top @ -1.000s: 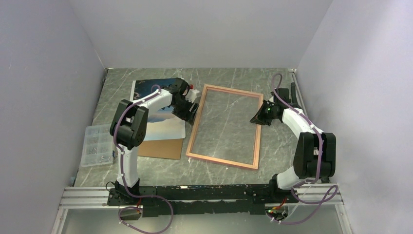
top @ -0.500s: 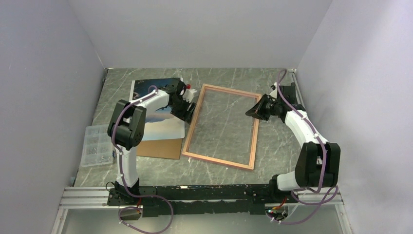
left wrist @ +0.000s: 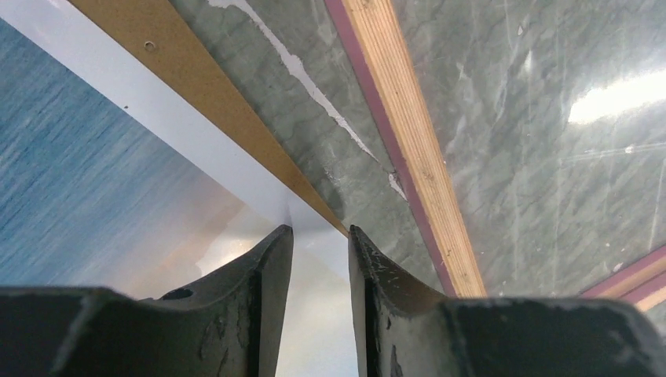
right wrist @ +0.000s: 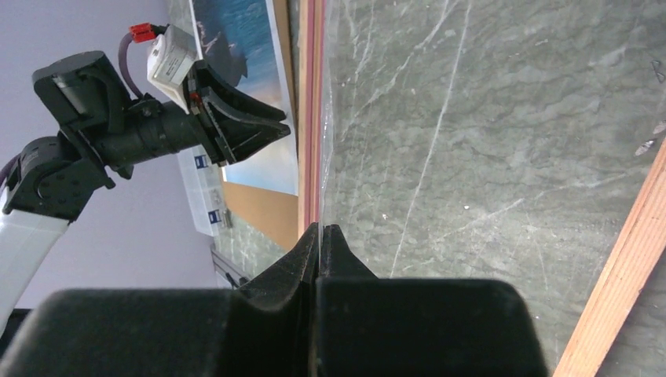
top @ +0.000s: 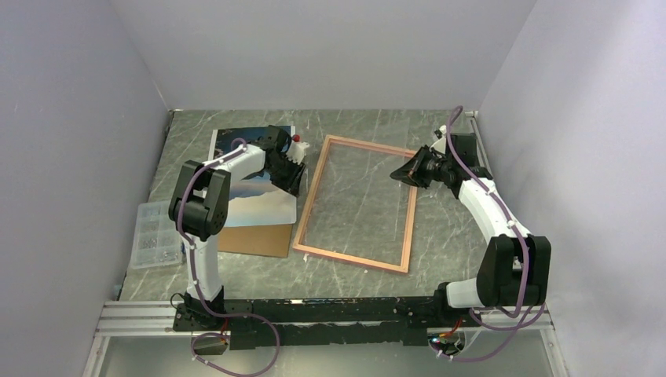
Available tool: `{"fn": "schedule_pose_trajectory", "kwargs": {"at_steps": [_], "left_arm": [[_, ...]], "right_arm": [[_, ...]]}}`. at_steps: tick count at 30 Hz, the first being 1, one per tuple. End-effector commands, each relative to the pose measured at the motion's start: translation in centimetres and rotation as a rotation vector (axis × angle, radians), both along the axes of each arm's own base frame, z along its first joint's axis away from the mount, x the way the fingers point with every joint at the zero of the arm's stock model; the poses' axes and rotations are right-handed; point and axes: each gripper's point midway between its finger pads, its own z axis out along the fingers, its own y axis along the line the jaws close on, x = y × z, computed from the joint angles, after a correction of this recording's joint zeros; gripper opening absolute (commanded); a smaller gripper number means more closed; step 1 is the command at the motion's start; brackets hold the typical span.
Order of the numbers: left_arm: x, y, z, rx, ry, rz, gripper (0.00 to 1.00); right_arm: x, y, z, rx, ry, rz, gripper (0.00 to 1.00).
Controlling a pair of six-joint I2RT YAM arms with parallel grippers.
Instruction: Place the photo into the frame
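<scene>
Top view: the frame (top: 351, 258) lies flat mid-bench (top: 440, 236) between the arms, long axis running near to far, its far end leaning slightly right. The photo (top: 259, 208) lies picture side up just left of it, long axis also near to far, dark cliffs at the far end, its near edge overlapping a brown backing board (top: 255, 239). A clear parts box (top: 157, 233) sits further left, contents too small to read. The left arm covers the photo's middle, with the left end effector (top: 291, 179) over its right margin. The right end effector (top: 399, 173) points left over the frame's right half; finger gaps cannot be read here. Left wrist view: left end effector (left wrist: 320, 232) has its fingers a narrow gap apart, gripping nothing, above the photo's (left wrist: 94, 173) white margin. Board edge (left wrist: 204, 94), a strip of bare bench (left wrist: 314, 133) and the frame's wood face with pink outer strip (left wrist: 408, 133) follow rightward; the photo is cut off at left. Right wrist view: right end effector (right wrist: 318, 234) is closed, fingers pressed together on the edge of the thin clear pane, holding it up. Frame border (right wrist: 314, 118), photo (right wrist: 236, 47) and left end effector (right wrist: 251, 133) show beyond.
</scene>
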Motion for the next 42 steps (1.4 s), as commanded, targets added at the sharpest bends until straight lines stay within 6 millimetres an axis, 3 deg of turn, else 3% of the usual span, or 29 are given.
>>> {"fn": "schedule_pose_trajectory", "kwargs": {"at_steps": [1,17,27,34,42], "left_arm": [[-2.6,1.2,-2.0,0.026,0.115,0.003,0.38],[-3.0,-0.7,-1.3,0.002,0.104,-0.026,0.39],[-3.4,-1.3,-1.7,0.011,0.105,-0.046,0.39],[-3.3,-1.4,-1.6,0.032,0.084,-0.059,0.38],[-3.2,0.4,-2.4,0.124,0.045,-0.076,0.38]], "right_arm": [[0.8,1.3,4.2,0.028,-0.135,0.037,0.00],[1.0,2.7,7.3,0.099,-0.260,0.061,0.00],[1.0,3.0,5.8,0.105,-0.219,0.061,0.00],[1.1,4.1,6.2,0.140,-0.236,0.080,0.00],[1.0,4.6,6.2,0.148,-0.253,0.093,0.00]]}}
